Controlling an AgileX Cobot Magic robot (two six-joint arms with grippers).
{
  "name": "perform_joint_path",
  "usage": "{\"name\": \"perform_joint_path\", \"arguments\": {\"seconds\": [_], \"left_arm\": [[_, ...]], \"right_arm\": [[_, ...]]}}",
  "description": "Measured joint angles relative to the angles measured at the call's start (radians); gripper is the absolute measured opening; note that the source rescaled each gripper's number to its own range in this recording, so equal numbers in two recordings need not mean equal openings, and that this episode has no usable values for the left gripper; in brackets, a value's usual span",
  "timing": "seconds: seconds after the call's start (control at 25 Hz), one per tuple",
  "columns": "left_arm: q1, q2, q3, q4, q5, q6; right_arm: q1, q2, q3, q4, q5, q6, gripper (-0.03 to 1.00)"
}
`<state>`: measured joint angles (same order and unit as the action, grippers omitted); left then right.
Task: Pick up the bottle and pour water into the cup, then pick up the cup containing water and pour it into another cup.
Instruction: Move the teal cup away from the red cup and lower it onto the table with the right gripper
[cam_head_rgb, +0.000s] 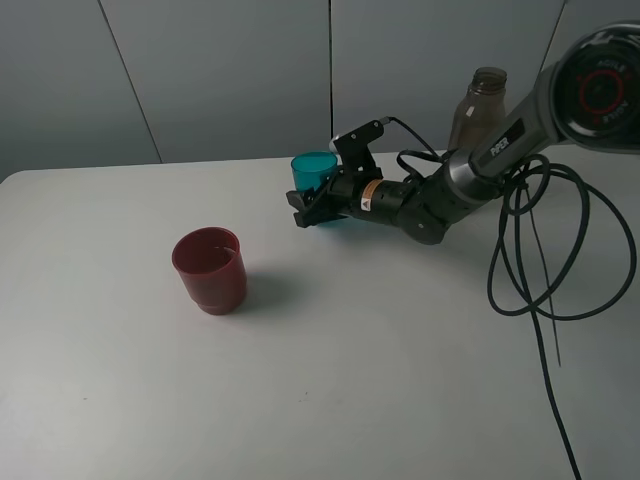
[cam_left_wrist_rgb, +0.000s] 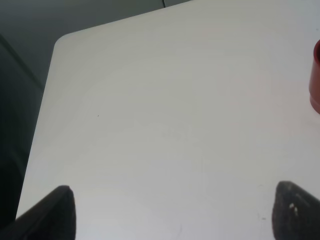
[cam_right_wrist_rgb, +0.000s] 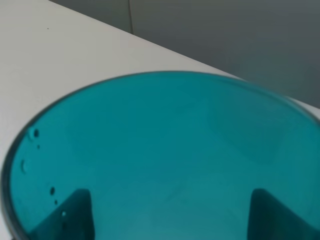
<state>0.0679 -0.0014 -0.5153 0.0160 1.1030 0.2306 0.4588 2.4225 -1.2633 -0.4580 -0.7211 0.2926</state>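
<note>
Overall light: you get even, soft, diffuse lighting in the exterior high view; white table (cam_head_rgb: 330, 380) reads bright, no blown-out patches.
Shadows: faint soft shadow right of the dark red cup (cam_head_rgb: 210, 270); darker patch under the right gripper (cam_head_rgb: 312, 210).
Glare: weak sheen on the red cup's rim; none on the bottle (cam_head_rgb: 478, 108).
Left wrist view: table bright but hazy, low contrast; left gripper (cam_left_wrist_rgb: 172, 212) fingertips (cam_left_wrist_rgb: 60, 212) dark, blurred at frame edge.
Right wrist view: teal cup (cam_right_wrist_rgb: 165, 155) fills your frame, too close, soft focus; droplets on its wall visible; finger silhouettes smeared through plastic.
Background: dim grey wall, sharp enough.
</note>
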Motion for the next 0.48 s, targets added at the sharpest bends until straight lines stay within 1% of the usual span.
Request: {"name": "perform_joint_path", "arguments": {"seconds": [0.16,0.2,0.24,0.32,0.4,0.44,0.48], "left_arm": [[0.000,0.000,0.000,0.000,0.000,0.000],[0.000,0.000,0.000,0.000,0.000,0.000],[0.000,0.000,0.000,0.000,0.000,0.000],[0.000,0.000,0.000,0.000,0.000,0.000],[0.000,0.000,0.000,0.000,0.000,0.000],[0.000,0.000,0.000,0.000,0.000,0.000],[0.000,0.000,0.000,0.000,0.000,0.000]], "right_arm": [[0.000,0.000,0.000,-0.002,0.002,0.000,0.06],[0.000,0.000,0.000,-0.004,0.002,0.000,0.08],[0.000,0.000,0.000,-0.012,0.002,0.000,0.17],[0.000,-0.002,0.012,-0.023,0.000,0.000,0.51],[0.000,-0.008,0.030,-0.028,0.000,0.000,0.83],[0.000,-0.013,0.039,-0.028,0.000,0.000,0.93],[0.000,-0.017,0.047,-0.028,0.001,0.000,0.96]]}}
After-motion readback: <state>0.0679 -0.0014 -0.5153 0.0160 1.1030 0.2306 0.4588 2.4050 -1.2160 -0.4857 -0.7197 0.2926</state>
